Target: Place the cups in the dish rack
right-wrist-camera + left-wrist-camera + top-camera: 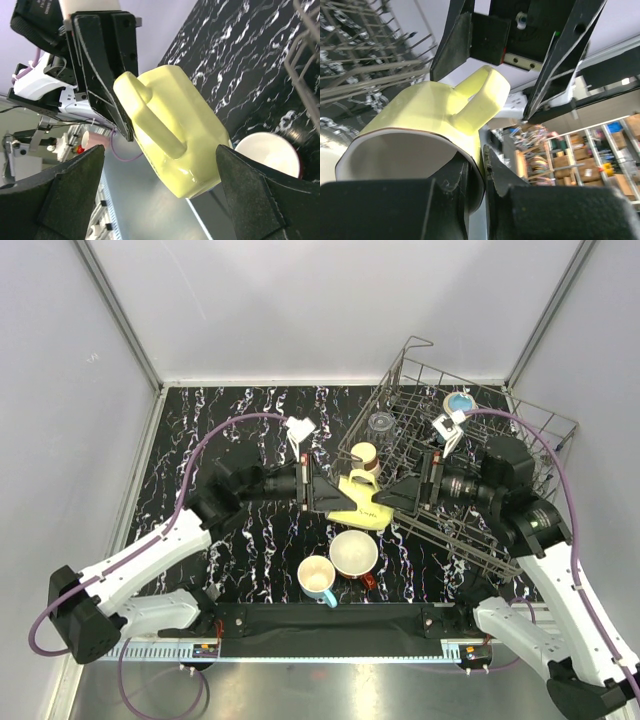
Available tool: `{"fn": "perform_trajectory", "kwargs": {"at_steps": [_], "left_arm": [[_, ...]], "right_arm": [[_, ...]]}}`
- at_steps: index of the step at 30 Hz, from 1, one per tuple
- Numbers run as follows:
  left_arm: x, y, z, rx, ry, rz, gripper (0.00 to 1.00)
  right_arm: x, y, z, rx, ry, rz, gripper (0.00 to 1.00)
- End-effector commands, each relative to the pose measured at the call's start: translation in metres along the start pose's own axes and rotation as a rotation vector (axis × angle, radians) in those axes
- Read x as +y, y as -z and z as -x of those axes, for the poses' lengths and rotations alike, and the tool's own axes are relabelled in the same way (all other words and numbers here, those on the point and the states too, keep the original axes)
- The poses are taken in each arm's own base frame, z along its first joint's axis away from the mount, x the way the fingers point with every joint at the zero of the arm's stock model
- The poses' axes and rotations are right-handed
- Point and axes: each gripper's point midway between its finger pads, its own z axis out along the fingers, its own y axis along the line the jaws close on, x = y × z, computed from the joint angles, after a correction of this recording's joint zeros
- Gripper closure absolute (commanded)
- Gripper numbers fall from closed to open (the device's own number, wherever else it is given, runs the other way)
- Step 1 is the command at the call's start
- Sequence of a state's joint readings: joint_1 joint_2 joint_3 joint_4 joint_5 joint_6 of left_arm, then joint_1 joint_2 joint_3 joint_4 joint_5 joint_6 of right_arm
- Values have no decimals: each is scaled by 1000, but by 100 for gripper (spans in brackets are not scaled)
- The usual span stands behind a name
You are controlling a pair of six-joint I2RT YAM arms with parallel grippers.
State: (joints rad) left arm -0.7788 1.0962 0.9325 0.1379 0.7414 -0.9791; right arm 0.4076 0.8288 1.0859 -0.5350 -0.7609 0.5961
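The left gripper (477,172) is pinching the yellow-green mug (195,120) by its rim, aloft beside the dish rack (520,425). The right gripper (160,149) is hanging spread around it. 3 cups are sitting racked; the red mug (353,553) and teal mug (317,575) are sitting on the table (200,420).

A short line of dark writing is seen on the side of the yellow-green cup (360,504) in the top view. It is too small to be read. No other words, numbers, labels or signs can be read in any view.
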Motion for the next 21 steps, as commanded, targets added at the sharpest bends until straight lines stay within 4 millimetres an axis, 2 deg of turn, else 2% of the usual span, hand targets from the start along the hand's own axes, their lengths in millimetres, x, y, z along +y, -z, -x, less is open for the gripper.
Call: {"fn": "perform_trajectory", "kwargs": {"at_steps": [1,6,9,13,19,21], "left_arm": [[-86,6,53,-153,-101,-247,100],[-96,11,63,-221,-9,-298,100],[-110,17,66,-239,8,-349,100],[-114,22,69,-261,37,-354,100],[-119,30,69,-290,91,-379,100],[-126,34,69,-295,91,-395,100]], "right_arm": [[25,10,5,0,80,67,0],[30,15,9,-30,104,65,0],[30,16,12,-40,113,51,0],[37,16,15,-40,111,78,0],[38,26,24,-98,151,10,0],[39,33,33,-139,170,-38,0]]}}
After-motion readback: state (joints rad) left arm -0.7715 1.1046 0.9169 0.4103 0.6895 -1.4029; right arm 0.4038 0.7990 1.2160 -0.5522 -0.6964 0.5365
